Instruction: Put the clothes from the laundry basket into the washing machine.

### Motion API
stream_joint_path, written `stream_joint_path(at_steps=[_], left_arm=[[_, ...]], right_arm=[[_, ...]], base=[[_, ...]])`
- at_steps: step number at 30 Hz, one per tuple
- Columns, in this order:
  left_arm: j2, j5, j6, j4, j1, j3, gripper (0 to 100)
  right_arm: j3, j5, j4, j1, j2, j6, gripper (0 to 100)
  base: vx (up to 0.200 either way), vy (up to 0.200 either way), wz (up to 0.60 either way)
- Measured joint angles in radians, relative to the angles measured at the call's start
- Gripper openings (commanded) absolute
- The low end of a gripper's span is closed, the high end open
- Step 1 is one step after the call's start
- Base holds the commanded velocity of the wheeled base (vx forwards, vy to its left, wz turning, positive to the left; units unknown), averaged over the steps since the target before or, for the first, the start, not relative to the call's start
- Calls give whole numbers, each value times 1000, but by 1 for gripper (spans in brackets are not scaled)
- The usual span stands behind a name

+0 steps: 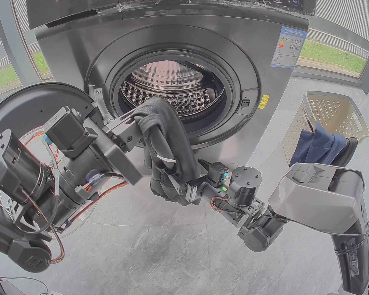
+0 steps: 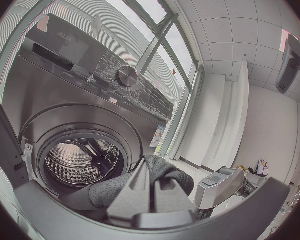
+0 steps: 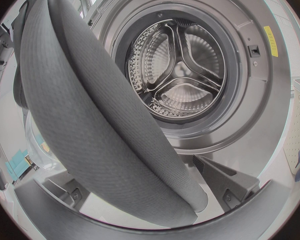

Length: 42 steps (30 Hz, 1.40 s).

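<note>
The left gripper (image 2: 153, 184) is clenched on the upper fold of a dark grey garment (image 1: 168, 140), its two fingers pressed together with the knit cloth bunched over their tips. From that grip the garment hangs down in a thick twisted loop to the right gripper (image 3: 146, 184), which sits lower and nearer the robot. The right gripper is spread wide, its fingers (image 3: 223, 179) standing well apart, and a broad band of the cloth lies across the gap between them rather than being pinched. Just beyond both grippers is the round opening of the washing machine (image 1: 242, 62). The garment hangs in front of the opening's lower rim, outside the machine. The steel drum (image 1: 168, 87) behind it holds no clothes that can be seen. The machine's door (image 1: 37, 103) stands swung open on the outer side of the left gripper. Well off to the outer side of the right gripper, the pale laundry basket (image 1: 336, 107) sits on the grey floor (image 1: 172, 246). It holds a navy blue garment (image 1: 322, 146) draped over its near rim, and a black item (image 1: 350, 148) lies just beside that.
</note>
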Motion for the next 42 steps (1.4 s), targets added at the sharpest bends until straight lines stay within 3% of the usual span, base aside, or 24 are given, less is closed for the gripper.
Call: stream_joint_path(at_steps=[2, 3, 21, 42], left_arm=[[0, 1, -1, 0, 0, 0, 0], [0, 1, -1, 0, 0, 0, 0], [3, 9, -12, 0, 19, -12, 0], [106, 3, -2, 0, 195, 27, 0]], right_arm=[[-10, 0, 0, -2, 10, -3, 100], [-14, -1, 0, -3, 14, -3, 0], [-8, -2, -9, -6, 19, -3, 0], [206, -13, -43, -37, -246, 8, 0]], base=[[0, 0, 0], [0, 0, 0], [0, 0, 0], [0, 0, 0]])
